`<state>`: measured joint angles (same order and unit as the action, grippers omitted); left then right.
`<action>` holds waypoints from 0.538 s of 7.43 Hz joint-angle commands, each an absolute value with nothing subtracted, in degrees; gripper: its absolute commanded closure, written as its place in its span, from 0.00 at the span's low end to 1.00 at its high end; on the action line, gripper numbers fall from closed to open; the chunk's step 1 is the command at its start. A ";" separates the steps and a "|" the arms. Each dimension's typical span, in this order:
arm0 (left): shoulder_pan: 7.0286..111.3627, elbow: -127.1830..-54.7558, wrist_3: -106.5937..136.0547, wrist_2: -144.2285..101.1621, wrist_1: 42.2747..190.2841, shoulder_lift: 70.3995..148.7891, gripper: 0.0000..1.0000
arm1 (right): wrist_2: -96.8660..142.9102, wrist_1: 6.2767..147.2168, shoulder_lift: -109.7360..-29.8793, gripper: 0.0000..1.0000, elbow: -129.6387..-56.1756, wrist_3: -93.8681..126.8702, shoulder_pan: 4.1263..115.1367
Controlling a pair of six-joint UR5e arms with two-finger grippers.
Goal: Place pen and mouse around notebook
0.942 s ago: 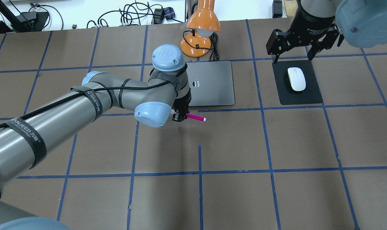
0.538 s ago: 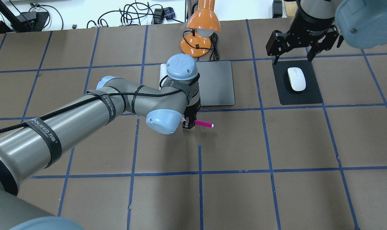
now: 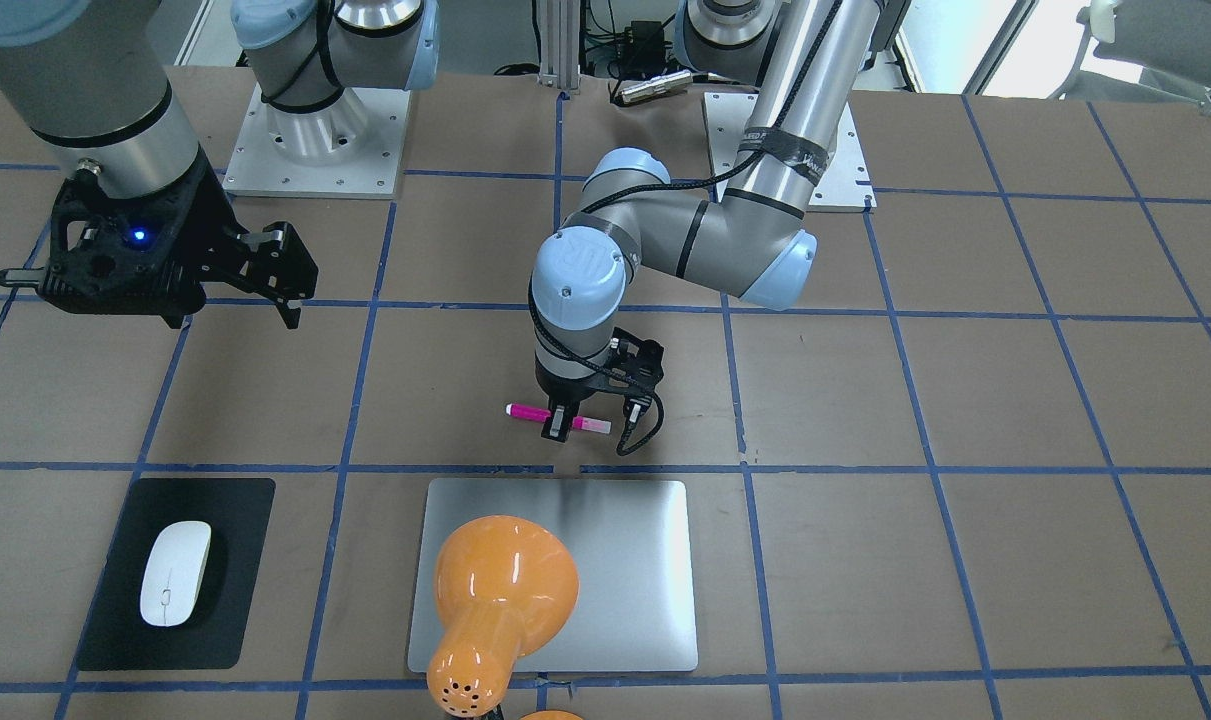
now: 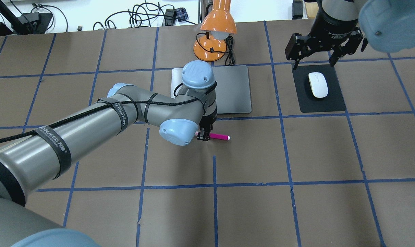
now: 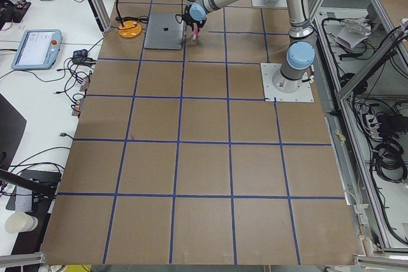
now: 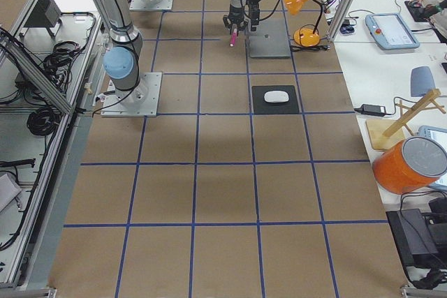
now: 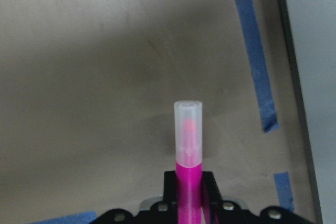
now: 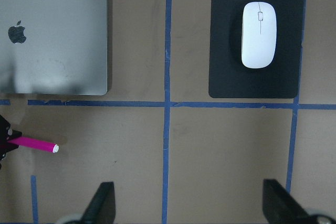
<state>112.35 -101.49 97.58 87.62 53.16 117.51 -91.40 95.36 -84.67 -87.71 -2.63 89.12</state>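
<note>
left pincer (image 4: 203, 136) opening around pen (image 4: 219, 137), just short of notebook (image 4: 233, 89) near edge | step: release pen flat on desk (image 4: 296, 154), parallel to that edge | lamp (image 4: 217, 20) behind notebook, no obstacle | mouse (image 4: 318, 84) on mat (image 4: 305, 101), well right | right pincer (image 4: 314, 63) spread, beyond mat

Pink pen (image 4: 219, 137) lies level on the desk near the flat silver notebook (image 4: 233, 90); white mouse (image 4: 318, 84) sits on a black mat (image 4: 325, 104), well apart.
</note>
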 commanded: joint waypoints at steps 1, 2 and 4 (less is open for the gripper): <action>112.15 -101.25 96.69 87.89 53.17 115.85 0.00 | -91.41 95.27 -84.64 0.00 -87.80 -2.64 89.12; 111.54 -100.29 90.07 88.24 53.26 115.49 0.00 | -91.41 95.27 -84.64 0.00 -87.80 -2.64 89.03; 107.25 -98.36 70.24 92.01 53.61 113.04 0.00 | -91.41 95.27 -84.64 0.00 -87.89 -2.72 89.03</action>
<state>109.90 -99.72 82.08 90.15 53.33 114.54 -91.41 95.28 -84.64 -87.82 -2.69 89.05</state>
